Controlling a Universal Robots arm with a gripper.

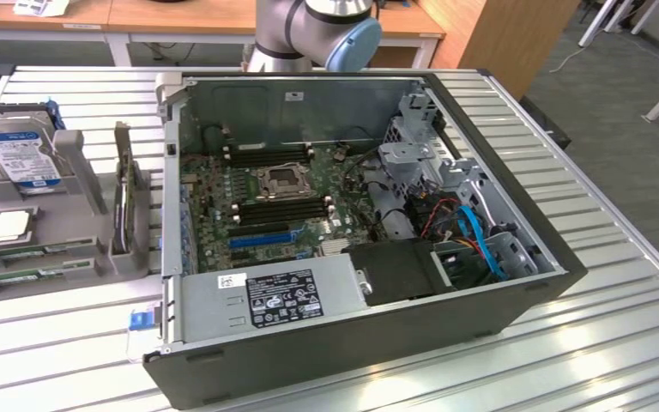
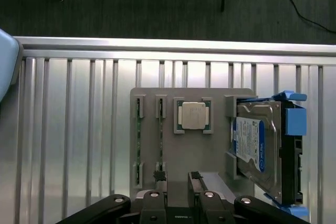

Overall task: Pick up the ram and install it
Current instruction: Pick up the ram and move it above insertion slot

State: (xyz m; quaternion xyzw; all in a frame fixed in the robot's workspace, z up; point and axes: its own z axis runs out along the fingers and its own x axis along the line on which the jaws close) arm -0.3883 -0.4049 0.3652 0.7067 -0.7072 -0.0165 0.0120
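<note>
In the exterior view, a black tower computer case (image 1: 364, 352) lies open on its side on a slatted aluminium table (image 1: 604, 343). Its green motherboard (image 1: 220, 184) is exposed, with long black memory slots (image 1: 284, 210) across it. At the exterior view's left sits a grey plastic parts holder (image 1: 78, 163). It carries a silver hard drive with a blue-and-white label (image 1: 18, 154) and a square silver processor chip (image 1: 7, 225). Two thin green circuit-board sticks lie in its grooves, the ram (image 1: 34, 251) and a second green stick (image 1: 15, 277) just beside it. A dark expansion card (image 1: 129, 202) stands on edge in the holder. The arm's grey-and-blue joint (image 1: 318, 30) rises behind the case.

In the wrist view, the black two-fingered gripper (image 2: 178, 178) hangs over the parts holder (image 2: 184, 156) with its fingers (image 2: 159, 177) set apart; bare grey plate shows between them and nothing is held. The ram (image 2: 159, 140) runs straight away from one fingertip, and whether they touch cannot be told. The second green stick (image 2: 138, 140) lies parallel, farther out on that same side. The processor chip (image 2: 192, 115) sits ahead of the gap, and the hard drive (image 2: 260, 145) stands beyond the other finger.
</note>
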